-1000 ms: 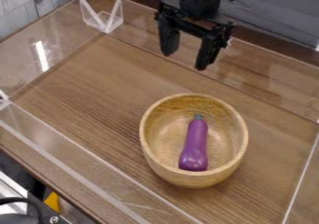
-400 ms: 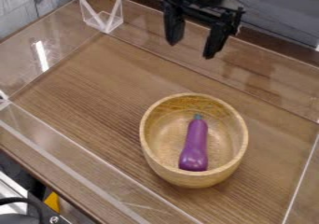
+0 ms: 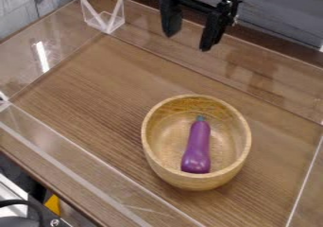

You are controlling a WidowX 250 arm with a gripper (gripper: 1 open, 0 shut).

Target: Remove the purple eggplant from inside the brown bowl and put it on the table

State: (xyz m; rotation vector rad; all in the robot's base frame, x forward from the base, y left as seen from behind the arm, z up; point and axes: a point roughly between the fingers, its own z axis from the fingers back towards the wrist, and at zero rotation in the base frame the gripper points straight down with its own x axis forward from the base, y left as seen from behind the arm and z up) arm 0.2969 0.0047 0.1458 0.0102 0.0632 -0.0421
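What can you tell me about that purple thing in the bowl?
It's a purple eggplant, smooth and glossy, probably a toy. It has a slim upper end and a fatter, rounded lower end; any stem cap is too small to make out. It lies lengthwise inside the brown bowl, about in the bowl's middle as pictured, resting against the inside. Nothing else touches it.

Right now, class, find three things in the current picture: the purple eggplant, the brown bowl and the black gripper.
Purple eggplant point(image 3: 195, 153): camera view, on its glossy body.
Brown bowl point(image 3: 164, 141): camera view, on its inner wall.
Black gripper point(image 3: 191, 28): camera view, midway between its fingertips.
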